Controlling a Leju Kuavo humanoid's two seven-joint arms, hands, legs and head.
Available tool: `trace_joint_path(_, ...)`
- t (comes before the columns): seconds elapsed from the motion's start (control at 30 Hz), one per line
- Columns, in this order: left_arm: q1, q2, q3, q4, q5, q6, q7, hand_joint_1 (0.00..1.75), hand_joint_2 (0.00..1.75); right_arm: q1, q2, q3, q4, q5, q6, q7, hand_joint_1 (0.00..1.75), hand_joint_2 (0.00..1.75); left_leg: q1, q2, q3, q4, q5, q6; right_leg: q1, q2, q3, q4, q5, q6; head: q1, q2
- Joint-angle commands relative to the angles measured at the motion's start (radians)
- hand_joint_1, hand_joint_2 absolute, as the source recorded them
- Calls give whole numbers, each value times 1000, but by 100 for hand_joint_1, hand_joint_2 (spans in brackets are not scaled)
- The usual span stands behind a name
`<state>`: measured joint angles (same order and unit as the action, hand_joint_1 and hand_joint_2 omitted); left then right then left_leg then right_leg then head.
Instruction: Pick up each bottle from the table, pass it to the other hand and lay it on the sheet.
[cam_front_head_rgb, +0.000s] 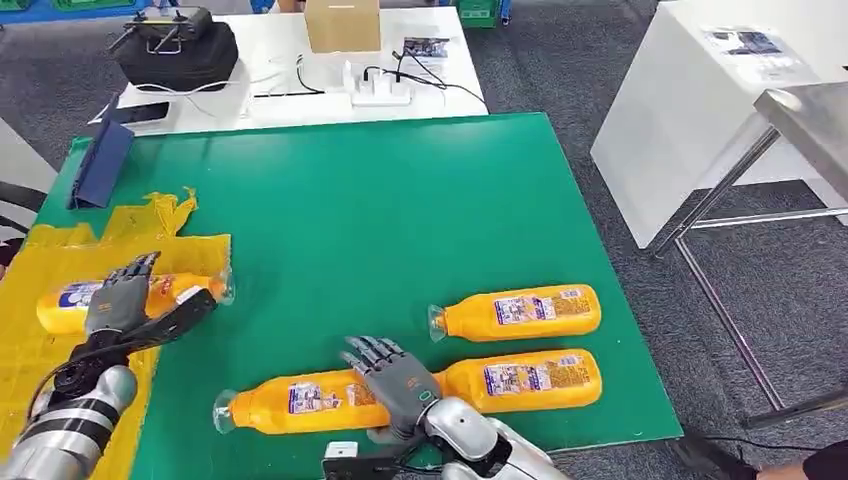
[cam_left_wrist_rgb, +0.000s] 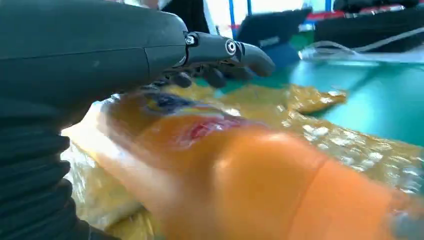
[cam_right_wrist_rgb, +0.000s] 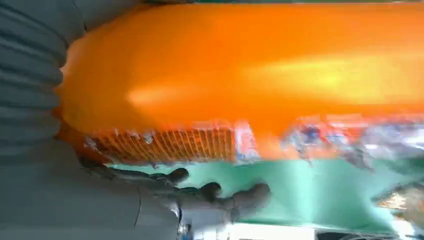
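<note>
While left hand (cam_front_head_rgb: 120, 300) rests with fingers spread over a bottle (cam_front_head_rgb: 70, 300) on the yellow sheet (cam_front_head_rgb: 60, 250) at frame left | right hand (cam_front_head_rgb: 392, 385) is open over lower-centre bottle (cam_front_head_rgb: 300, 398) | likely full, heavy, slick plastic; grip labelled middle.

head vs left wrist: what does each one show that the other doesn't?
Head alone: three bottles on the green mat: the near-left bottle under the right hand, a near-right bottle and a far bottle; also a cardboard box and a power strip on the white table behind.

Left wrist alone: a close look at the sheet's crinkled surface.

Both: the left hand over the bottle on the sheet, the yellow sheet and the mat.
</note>
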<state>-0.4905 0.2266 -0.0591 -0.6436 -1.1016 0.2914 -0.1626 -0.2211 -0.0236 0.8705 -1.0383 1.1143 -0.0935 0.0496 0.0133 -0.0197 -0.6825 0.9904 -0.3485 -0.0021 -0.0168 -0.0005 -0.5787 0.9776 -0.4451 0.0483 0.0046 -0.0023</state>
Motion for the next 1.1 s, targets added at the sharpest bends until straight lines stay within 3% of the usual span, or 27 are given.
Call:
trace_joint_path(0.03,20,-58,48,-44,86,-61,-47,0,175,-34,29,9,157,27,6,30,0,175,0,0,4,-1,-1,0,0,-1,5,-1,-1,-1,0,0)
trace_joint_path(0.17,60,-81,62,-127,198,-90,-125,0,175,-33,39,-13,175,28,4,28,0,175,0,1,10,0,-2,1,1,0,6,-1,-2,-2,0,0)
trace_joint_path(0.27,173,-114,90,-354,357,-122,-197,0,175,-17,53,-37,170,28,-3,20,0,175,0,0,11,0,-3,-1,1,-1,2,-1,-5,-6,0,0)
trace_joint_path(0.3,211,-122,100,-432,406,-141,-216,0,175,-16,59,-39,168,32,-4,23,14,175,0,2,12,-1,-4,-1,0,0,2,-2,-5,-6,0,0)
trace_joint_path(0.33,257,-129,117,-518,466,-156,-253,0,175,-17,73,-41,171,36,0,24,63,175,0,2,11,-1,-4,-2,1,1,1,-2,-4,-6,0,0)
trace_joint_path(0.37,302,-137,130,-607,502,-161,-282,0,175,-21,86,-43,174,37,3,23,145,175,0,1,10,-1,-3,-2,0,1,-1,-2,-3,-6,0,0)
trace_joint_path(0.43,374,-169,156,-771,575,-186,-324,0,175,-32,108,-46,190,35,14,23,164,175,0,7,16,2,-9,-1,1,5,5,-1,-7,-7,0,0)
trace_joint_path(0.47,390,-186,160,-822,593,-197,-330,0,175,-30,114,-56,193,25,11,20,171,175,0,6,11,0,-5,-2,0,4,0,-1,-3,-5,0,0)
trace_joint_path(0.5,398,-212,163,-870,620,-207,-338,0,175,-24,118,-73,187,4,-1,4,171,175,0,5,11,0,-5,-2,1,5,9,-2,-3,-4,0,0)
trace_joint_path(0.6,403,-246,153,-936,665,-213,-354,0,175,1,120,-122,146,-41,-37,-15,175,175,0,6,13,2,-7,-2,1,4,11,-1,-5,-5,0,0)
trace_joint_path(0.7,417,-262,146,-979,677,-201,-356,0,175,35,122,-169,77,-59,-77,-22,175,175,-1,5,10,0,-5,-2,1,4,-1,-1,-4,-5,0,0)
trace_joint_path(0.87,443,-272,153,-1023,709,-205,-349,0,175,113,140,-257,-74,-70,-164,-45,175,175,-1,6,14,2,-9,-1,1,5,7,0,-7,-5,0,0)
trace_joint_path(1.1,499,-284,150,-1050,893,-382,-270,0,175,226,175,-383,-274,-180,-331,-181,175,175,-1,4,9,0,-7,-2,0,4,8,0,-5,-4,0,0)
